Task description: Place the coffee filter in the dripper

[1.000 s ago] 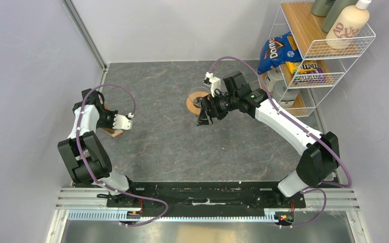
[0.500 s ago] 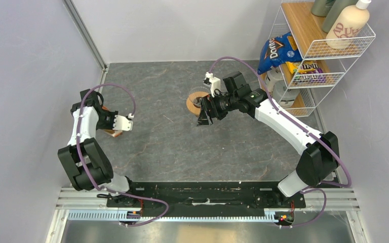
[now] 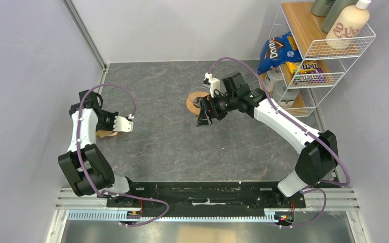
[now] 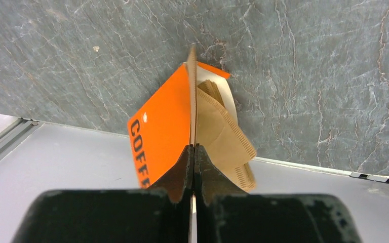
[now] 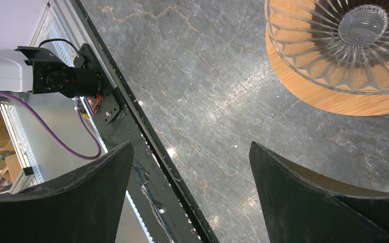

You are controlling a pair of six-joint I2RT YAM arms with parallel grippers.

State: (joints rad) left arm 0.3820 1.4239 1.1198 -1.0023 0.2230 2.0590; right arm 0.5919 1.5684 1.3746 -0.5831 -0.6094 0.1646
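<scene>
Tan paper, the coffee filter (image 4: 192,86) sits pinched edge-on in the clamped left gripper (image 4: 193,152), which has risen slightly above the orange packet (image 4: 162,126), well apart from the dripper (image 5: 314,61) beside the open-jawed right gripper (image 5: 190,152), so the carry across likely remains.

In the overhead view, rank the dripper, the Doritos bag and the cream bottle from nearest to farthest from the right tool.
From the right tool:
1. The dripper, just beyond it, mid-table.
2. The Doritos bag, hanging at the wire rack, far right.
3. The cream bottle, on the rack's top shelf.
</scene>
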